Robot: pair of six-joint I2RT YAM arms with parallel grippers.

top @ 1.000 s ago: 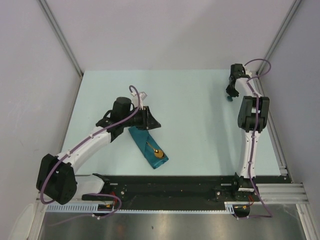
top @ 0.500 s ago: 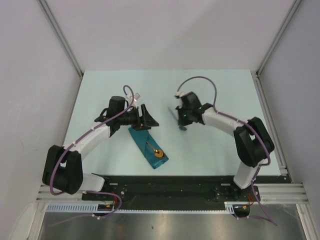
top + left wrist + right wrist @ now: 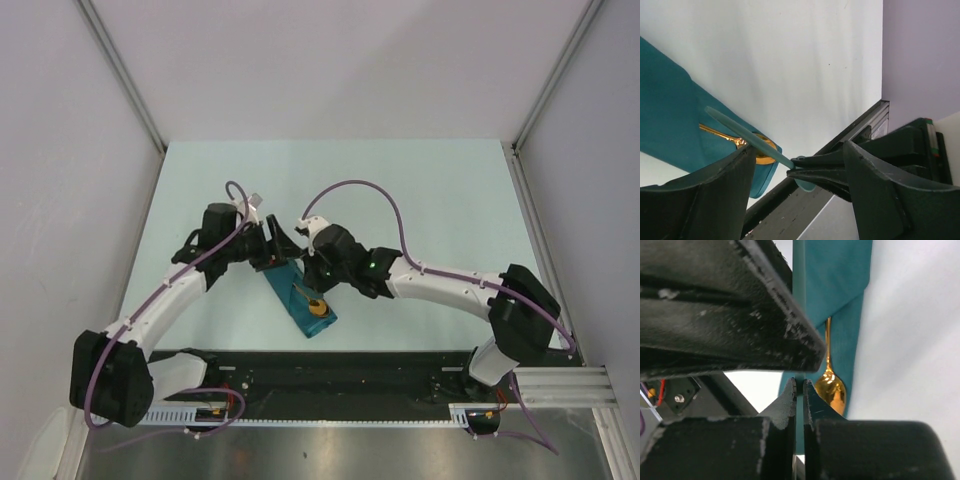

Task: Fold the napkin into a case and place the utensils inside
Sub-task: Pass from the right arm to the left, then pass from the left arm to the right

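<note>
The napkin lies folded as a narrow teal case on the table. The gold spoon rests on it, handle tucked under a fold and bowl showing at the near end. My right gripper is shut on the teal spoon, held well above the case with its handle pointing along it. My left gripper stands open at the case's far end, one finger on either side of the teal spoon, apart from it.
The black rail with both arm bases runs along the near edge. Grey walls and metal corner posts close in the pale table on three sides. The right arm stretches across the middle from the right.
My right gripper shut on the teal spoon at the far right and carried it across to the case. My left gripper opened and drew back slightly to the left.
</note>
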